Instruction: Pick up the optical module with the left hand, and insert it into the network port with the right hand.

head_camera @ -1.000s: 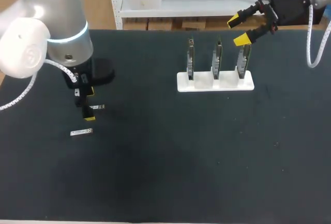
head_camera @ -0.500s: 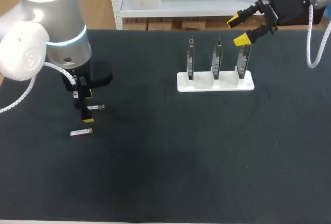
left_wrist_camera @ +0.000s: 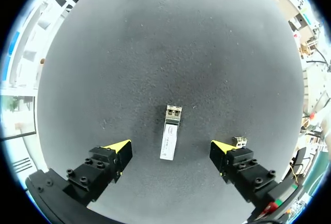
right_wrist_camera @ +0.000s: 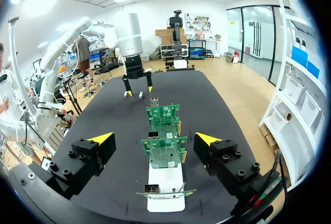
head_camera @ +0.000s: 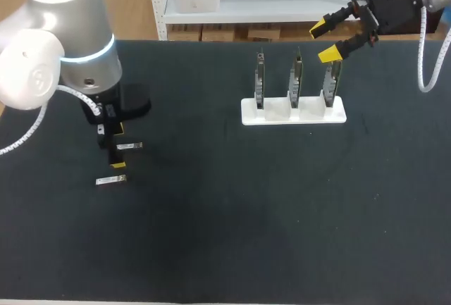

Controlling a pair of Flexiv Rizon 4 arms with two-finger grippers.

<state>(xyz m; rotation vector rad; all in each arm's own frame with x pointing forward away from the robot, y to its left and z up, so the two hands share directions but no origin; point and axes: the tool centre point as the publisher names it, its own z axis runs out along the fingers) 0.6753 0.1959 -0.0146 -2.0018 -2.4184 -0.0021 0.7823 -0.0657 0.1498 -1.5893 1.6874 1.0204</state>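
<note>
the optical module (left_wrist_camera: 170, 132) is laid untouched on the table (left_wrist_camera: 155, 53) between the parted jaws of the left gripper (left_wrist_camera: 170, 147), long axis pointed straight ahead, while the right gripper (right_wrist_camera: 154, 137) is held spread.

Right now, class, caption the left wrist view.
Open left gripper frames an optical module lying flat on the dark table.

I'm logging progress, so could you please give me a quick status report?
Left gripper open, over the module lying flat on the table. Right gripper open, up by the circuit boards. Second module nearby, not blocking.
</note>
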